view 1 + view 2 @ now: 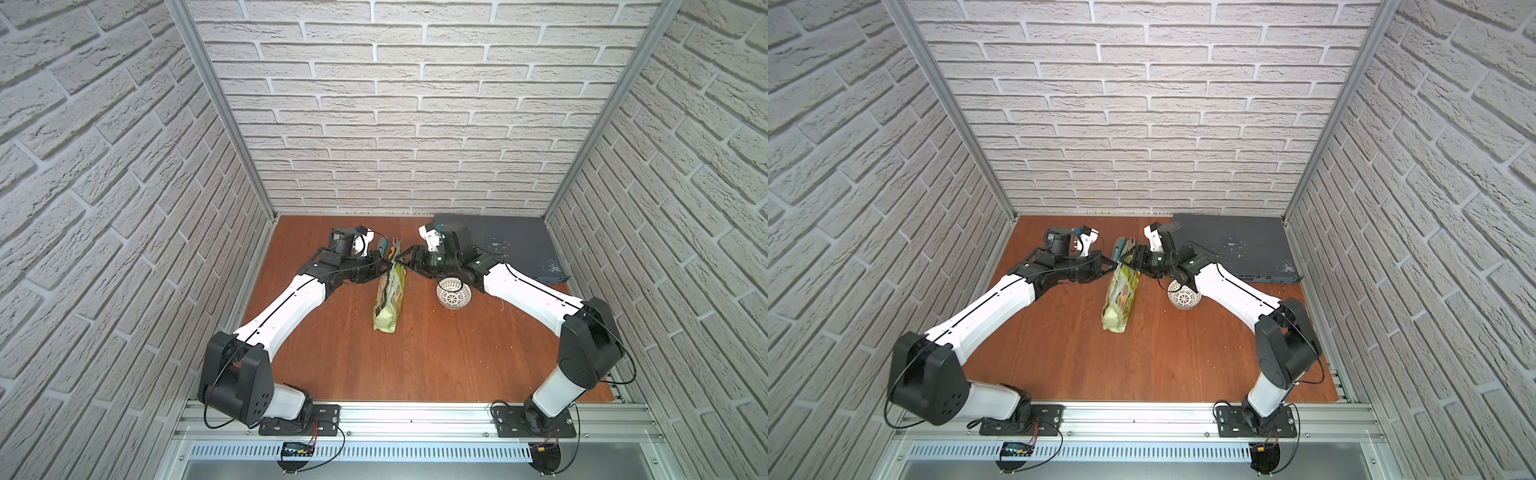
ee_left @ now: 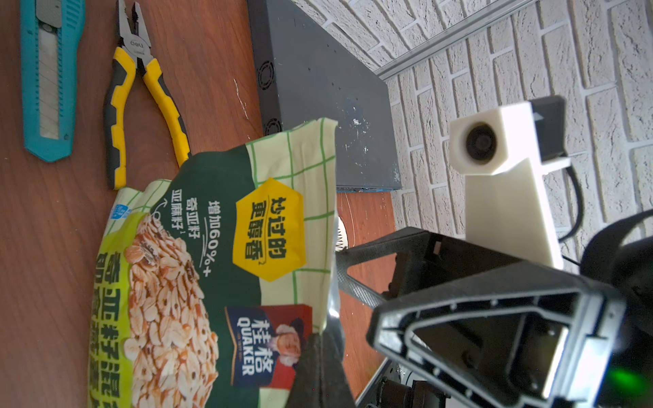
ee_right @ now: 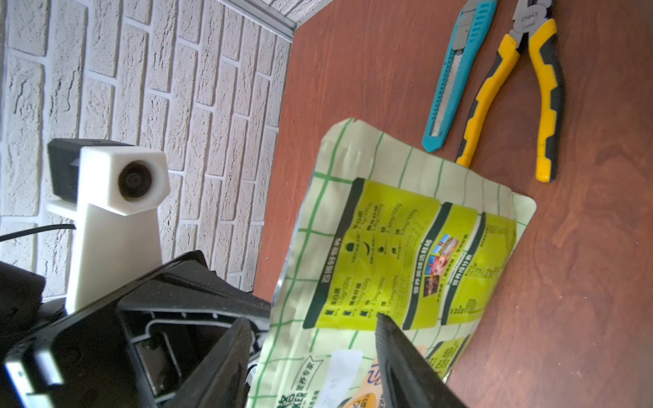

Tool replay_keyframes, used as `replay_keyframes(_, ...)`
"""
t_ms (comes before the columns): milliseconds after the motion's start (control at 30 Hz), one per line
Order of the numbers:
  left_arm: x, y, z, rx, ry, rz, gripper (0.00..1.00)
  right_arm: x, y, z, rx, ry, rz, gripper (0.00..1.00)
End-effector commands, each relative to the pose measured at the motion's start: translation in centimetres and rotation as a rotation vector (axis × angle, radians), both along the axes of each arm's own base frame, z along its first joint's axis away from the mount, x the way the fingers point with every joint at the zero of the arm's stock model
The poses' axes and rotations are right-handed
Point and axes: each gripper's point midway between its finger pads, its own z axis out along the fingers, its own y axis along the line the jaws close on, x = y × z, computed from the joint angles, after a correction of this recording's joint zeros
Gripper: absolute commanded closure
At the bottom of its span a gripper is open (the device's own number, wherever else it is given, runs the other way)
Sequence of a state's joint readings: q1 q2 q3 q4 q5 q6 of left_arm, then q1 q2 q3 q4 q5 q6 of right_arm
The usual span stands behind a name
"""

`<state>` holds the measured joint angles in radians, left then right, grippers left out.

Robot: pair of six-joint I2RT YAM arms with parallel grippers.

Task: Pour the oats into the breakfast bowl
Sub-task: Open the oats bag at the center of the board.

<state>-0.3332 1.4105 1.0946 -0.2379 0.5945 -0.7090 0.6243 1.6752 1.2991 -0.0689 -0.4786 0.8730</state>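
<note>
Currently, the pouch sits near the middle of the counter, a little toward 12 o'clock. Its lime base end points to 6 o'clock and its top edge to 12 o'clock, raised between the two hands. We cannot tell how steeply it leans. The oats themselves are hidden inside. We see only the printed oat picture on the front face in the left wrist view.

Left hand: reaches in from 9 o'clock and is clenched on the pouch's top edge, pinching the film beside the red brand panel.

Right hand: reaches in from 3 o'clock with its jaws apart, one finger on either side of the pouch's upper edge. The pouch's back face is toward this wrist camera. We cannot tell whether either finger touches the film.

The breakfast bowl, with its white lattice wall, stands upright at 3 o'clock of the pouch, apart from it. In a top view the bowl is partly covered by the right forearm.

At 12 o'clock of the pouch we note a teal utility knife and yellow-handled pliers lying side by side, the knife on the 9 o'clock side. A dark grey flat box fills the 1 o'clock corner.
</note>
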Motion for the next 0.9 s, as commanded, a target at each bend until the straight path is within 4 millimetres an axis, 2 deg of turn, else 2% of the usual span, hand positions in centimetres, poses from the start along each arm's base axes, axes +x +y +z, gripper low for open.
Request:
replay_keyframes(0, 0.2, 0.0, 0.4, -0.008, -0.033, 0.004, 0.93, -0.3, 1.1, 0.7, 0.025, -0.016, 0.019, 0.40)
replay_keyframes(133, 0.1, -0.1, 0.3, -0.009, -0.032, 0.003, 0.94, -0.3, 1.3, -0.2, -0.011, 0.002, 0.018, 0.41)
replay_keyframes(233, 0.1, -0.1, 0.3, -0.009, -0.030, 0.003, 0.94, -0.3, 1.3, -0.7, -0.030, 0.010, 0.014, 0.45)
replay_keyframes(533, 0.2, 0.1, 0.4, -0.005, -0.039, 0.018, 1.00, -0.7, 0.9, -1.4, -0.097, 0.011, 0.028, 0.96)
replay_keyframes(700, 0.4, 0.3, 0.1, 0.009, -0.041, 0.032, 1.00, -1.1, -0.2, -1.4, -0.193, -0.020, 0.019, 0.97)
replay_keyframes(867, 0.9, 0.9, -0.4, 0.043, -0.051, 0.073, 1.00, -1.6, -1.9, -1.7, -0.391, -0.074, -0.005, 0.97)
